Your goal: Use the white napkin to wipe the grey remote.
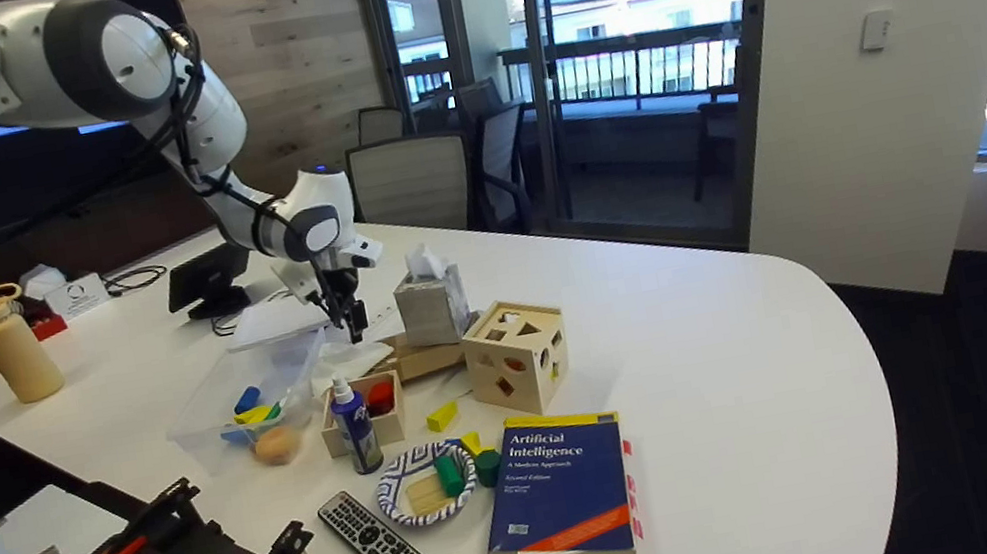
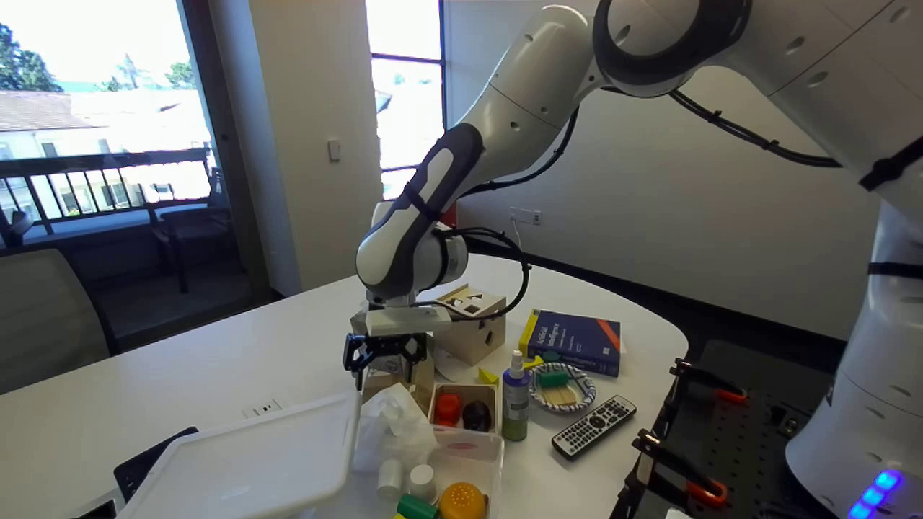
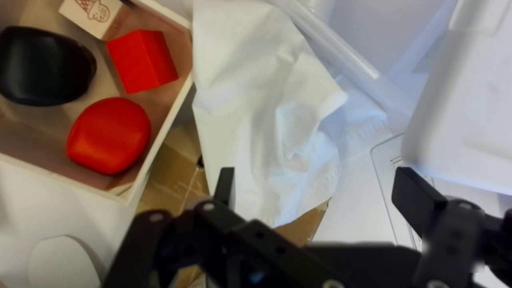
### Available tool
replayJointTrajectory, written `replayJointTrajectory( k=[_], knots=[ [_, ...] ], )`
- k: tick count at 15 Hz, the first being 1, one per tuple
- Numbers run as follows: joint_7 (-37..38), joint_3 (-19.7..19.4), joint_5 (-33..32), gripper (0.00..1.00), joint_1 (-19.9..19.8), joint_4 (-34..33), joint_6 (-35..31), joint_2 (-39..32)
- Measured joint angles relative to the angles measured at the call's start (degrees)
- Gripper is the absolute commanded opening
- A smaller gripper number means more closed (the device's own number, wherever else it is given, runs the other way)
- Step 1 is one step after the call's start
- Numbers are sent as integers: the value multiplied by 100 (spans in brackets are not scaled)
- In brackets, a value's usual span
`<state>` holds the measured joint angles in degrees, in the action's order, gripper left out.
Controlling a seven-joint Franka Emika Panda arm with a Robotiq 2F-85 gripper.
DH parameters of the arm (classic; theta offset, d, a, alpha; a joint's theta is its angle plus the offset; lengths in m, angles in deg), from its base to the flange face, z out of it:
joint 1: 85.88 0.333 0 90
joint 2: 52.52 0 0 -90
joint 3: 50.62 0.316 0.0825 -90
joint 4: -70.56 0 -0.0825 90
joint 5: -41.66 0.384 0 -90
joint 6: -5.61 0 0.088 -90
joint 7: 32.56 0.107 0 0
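The white napkin [image 3: 256, 112] is crumpled and spreads over a cardboard piece and the edge of a clear container. It also shows in both exterior views [image 1: 343, 358] [image 2: 393, 429]. My gripper [image 3: 316, 180] is open and empty, pointing down above the napkin's near edge. In the wrist view one finger overlaps the napkin and the other is over white items to its right. The gripper also shows in an exterior view [image 2: 384, 371]. The grey remote [image 1: 372, 540] lies flat on the table by the robot's base, buttons up, also in an exterior view [image 2: 595, 427]. It is out of the wrist view.
A wooden box [image 3: 162, 136] with red and dark pieces adjoins the napkin. A clear container [image 1: 204, 419], white lid [image 2: 252, 461] and tissue box [image 1: 430, 306] stand close by. A spray bottle [image 1: 356, 431], patterned bowl [image 1: 392, 508], shape cube [image 1: 509, 366] and blue book [image 1: 556, 489] surround the remote side.
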<state>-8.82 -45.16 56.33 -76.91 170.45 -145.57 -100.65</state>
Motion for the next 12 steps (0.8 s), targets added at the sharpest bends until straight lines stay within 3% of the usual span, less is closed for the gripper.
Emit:
replayJointTrajectory(
  k=[8, 12],
  knots=[
    [14, 35, -76, 100, 369, 828, -65, 1187],
    [283, -211, -280, 100, 748, 1519, -269, 1926]
  ],
)
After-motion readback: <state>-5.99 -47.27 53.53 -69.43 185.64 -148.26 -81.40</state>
